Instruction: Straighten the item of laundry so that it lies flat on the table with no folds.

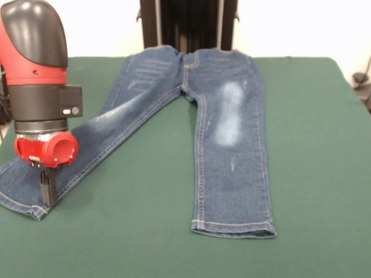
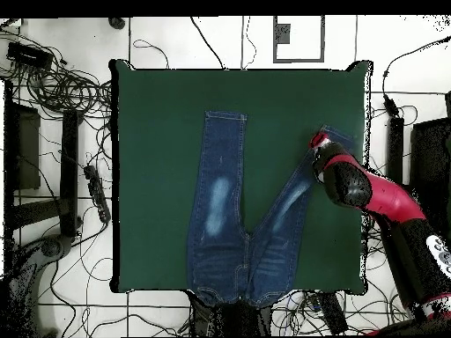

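On the jeans (image 1: 197, 116) hem, closed pincer (image 1: 47, 191) pressing down.

The arm (image 1: 39, 75) is cut off by the front view's top and left edges. It covers part of the jeans' (image 1: 226, 133) splayed leg near the hem. From overhead, the wrist hides the gripper (image 1: 47, 188). In the front view its fingers are closed. The jeans' waistband hangs past the table (image 2: 158, 176) edge.

Dark green table (image 1: 324, 174), blue jeans (image 1: 232, 145) lying spread flat on it, legs splaying apart.
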